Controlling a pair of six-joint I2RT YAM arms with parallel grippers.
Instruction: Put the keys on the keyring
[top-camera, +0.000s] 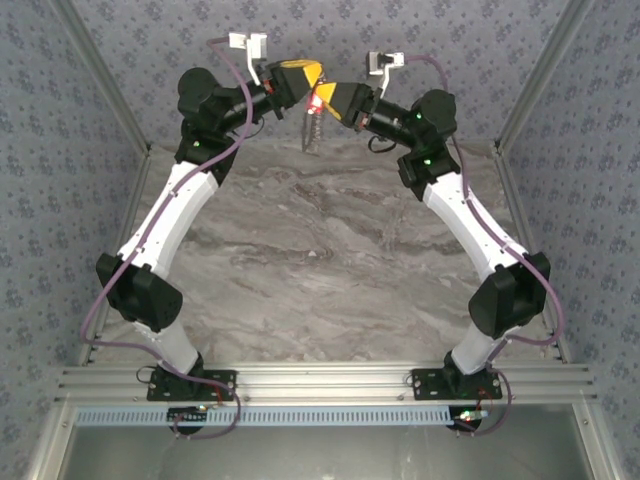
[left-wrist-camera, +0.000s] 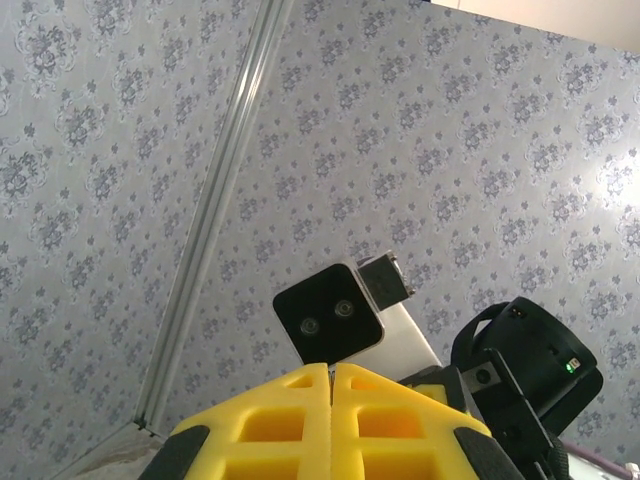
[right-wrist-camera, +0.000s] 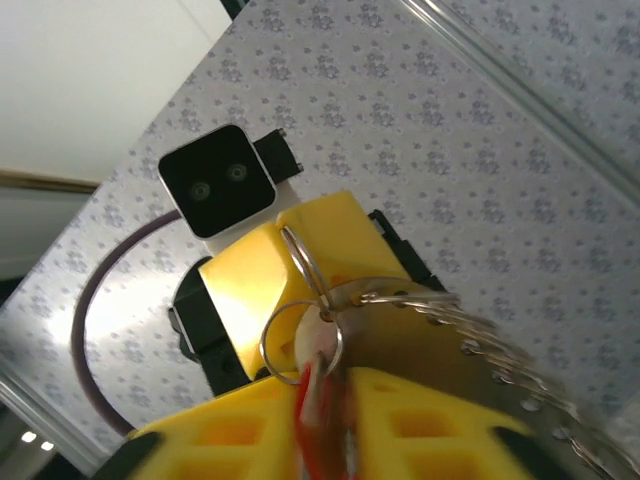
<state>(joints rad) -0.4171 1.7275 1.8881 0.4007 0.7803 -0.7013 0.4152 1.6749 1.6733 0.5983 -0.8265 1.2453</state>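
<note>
Red key (right-wrist-camera: 311, 420) between right fingers (right-wrist-camera: 274, 412)

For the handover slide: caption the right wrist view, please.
Right gripper holds the red key up to the keyring pinched in the shut left gripper.

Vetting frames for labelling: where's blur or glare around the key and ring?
Right wrist: the red key is smeared, too near the lens; the keyring soft and shiny; the wire ring at the left gripper crisp; hot patch on its yellow finger. Top external: the key glows, blown out. Left wrist: wallpaper sharp, no glare.
</note>
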